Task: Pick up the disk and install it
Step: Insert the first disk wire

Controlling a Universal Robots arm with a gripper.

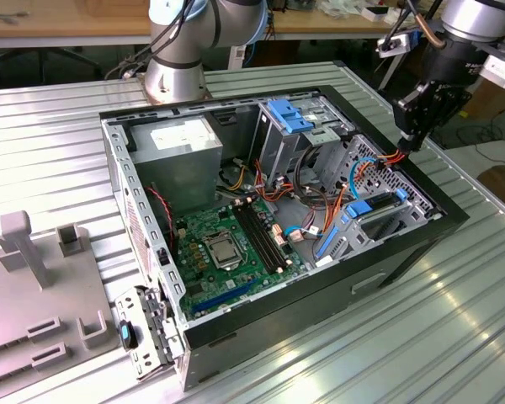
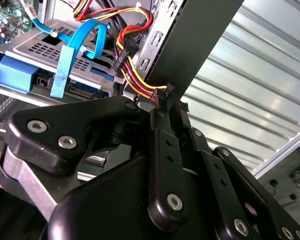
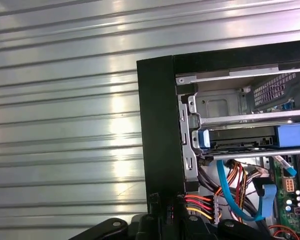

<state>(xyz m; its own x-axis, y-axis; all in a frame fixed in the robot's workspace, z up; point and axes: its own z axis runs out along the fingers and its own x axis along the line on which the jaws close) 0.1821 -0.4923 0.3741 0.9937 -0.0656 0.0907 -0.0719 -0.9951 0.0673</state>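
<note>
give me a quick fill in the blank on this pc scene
The black gripper is at the open black computer case's side on the exterior view's ____. The flat cable arching over the grey drive cage is ____. The green motherboard lies ____ the case.
Missing: right; blue; inside.

The drive cage (image 3: 217, 106) hides most of the disk (image 3: 240, 135).

Your gripper (image 1: 410, 139) sat close beside the case's black wall (image 3: 157, 125), power cables (image 2: 131, 77) crowding it. The ribbed table (image 3: 65, 125) outside the case lay open.
</note>
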